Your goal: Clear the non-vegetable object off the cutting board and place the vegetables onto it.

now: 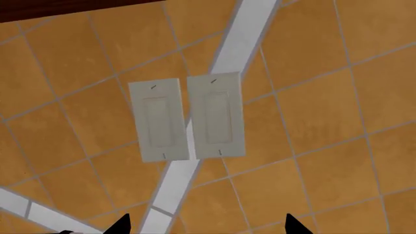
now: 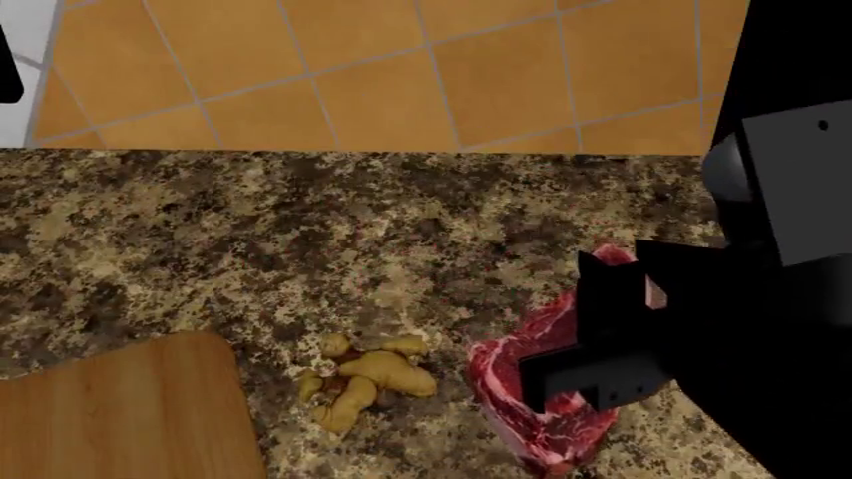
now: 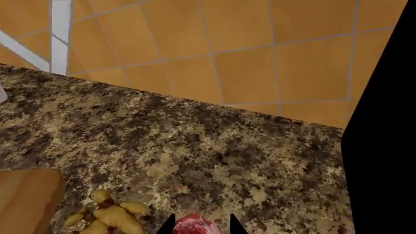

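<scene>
Lying beside steak [image 2: 533, 399], ginger [image 2: 362, 379] neighbors cutting board [image 2: 120, 414].

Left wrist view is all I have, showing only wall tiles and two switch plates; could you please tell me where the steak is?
Observer: In the head view the steak is off the cutting board, over the granite counter, to the right of the ginger root.
Operator: Is the right gripper near it?
Observer: Yes, the right gripper has a fingertip on either side of the steak. I cannot tell whether it is gripping.
Operator: And are the vegetables on the board?
Observer: The ginger root lies on the counter beside the board, not on it. No onion shows in any view.
</scene>
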